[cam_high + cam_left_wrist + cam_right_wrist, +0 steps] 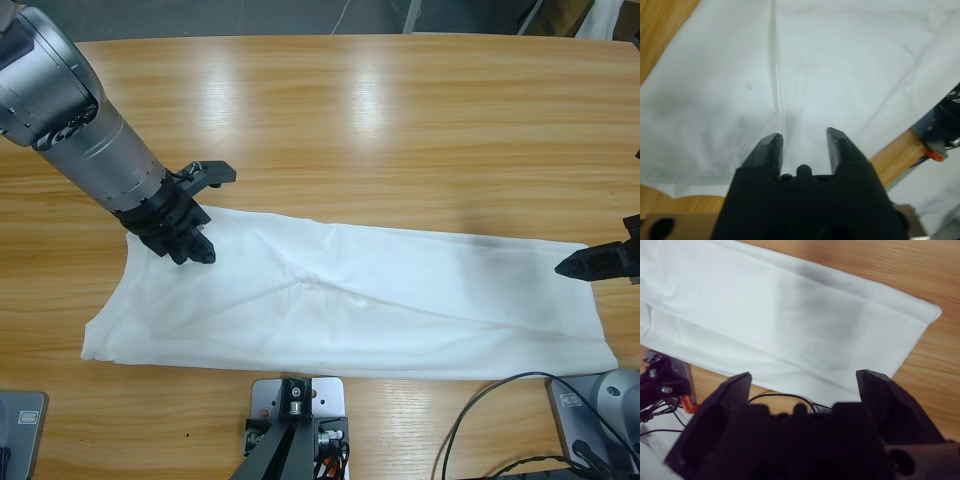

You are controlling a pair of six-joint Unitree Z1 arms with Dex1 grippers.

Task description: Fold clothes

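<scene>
- The white T-shirt (350, 300) lies flat on the wooden bench (400, 120), already folded lengthwise into a long band running across the bench's near half.
- My left end effector (190, 245) sits over the shirt's left end; in the left wrist view (802, 145) its jaws stand slightly apart with cloth just below them, pinching nothing that I can see.
- My right end effector (590, 262) hovers at the shirt's right end, at its far corner; the right wrist view (805, 385) shows its jaws spread wide, empty, above the shirt's edge.
- I judge the crosswise fold is in hand: next, each end effector needs to close on its end of the shirt, then one end gets carried over the other.
- No logo, label or writing is readable on the shirt.
</scene>
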